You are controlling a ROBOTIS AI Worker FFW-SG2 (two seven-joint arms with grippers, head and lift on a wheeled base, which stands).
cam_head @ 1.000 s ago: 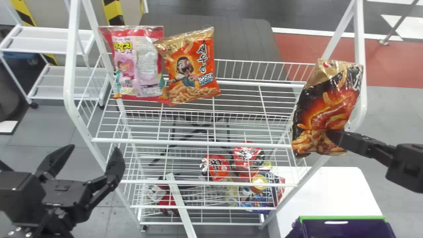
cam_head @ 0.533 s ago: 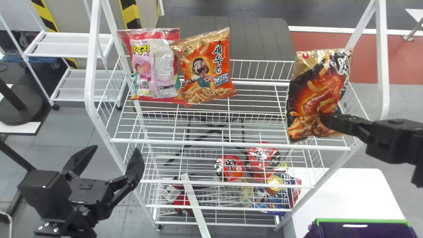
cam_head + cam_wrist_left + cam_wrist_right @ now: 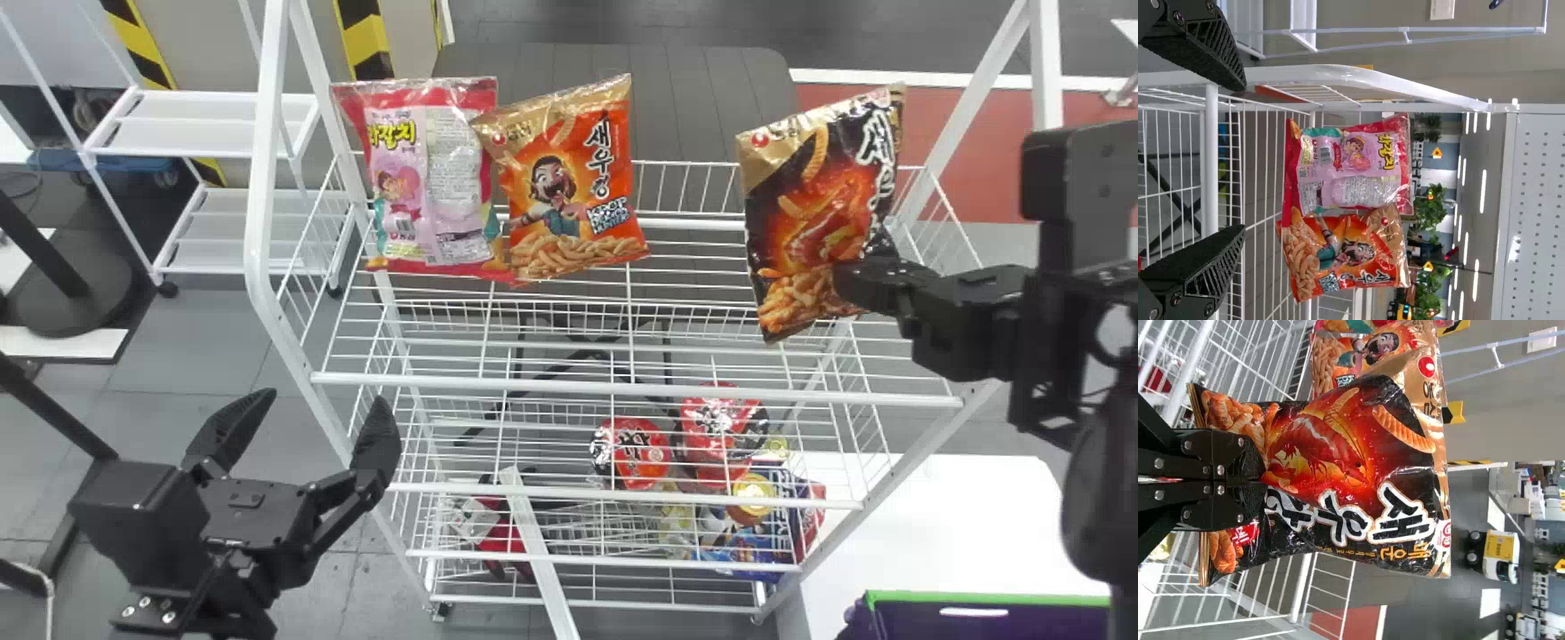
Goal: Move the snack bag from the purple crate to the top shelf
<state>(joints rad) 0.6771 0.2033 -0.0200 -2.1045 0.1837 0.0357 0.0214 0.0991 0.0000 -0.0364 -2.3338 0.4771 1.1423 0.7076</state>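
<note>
One black bag (image 3: pixel 813 209) is clamped in the right hand (image 3: pixel 1259 479); lower it upright, clear of the orange bag (image 3: pixel 569 191) on its left.

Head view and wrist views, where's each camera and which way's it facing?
Head view: on the head, looking forward and down at the rack; left gripper and right gripper show.
Left wrist view: left wrist, looking at the pink bag and orange bag; own fingers show.
Right wrist view: right wrist, facing the black bag its gripper holds.
All share the orange bag.
</note>
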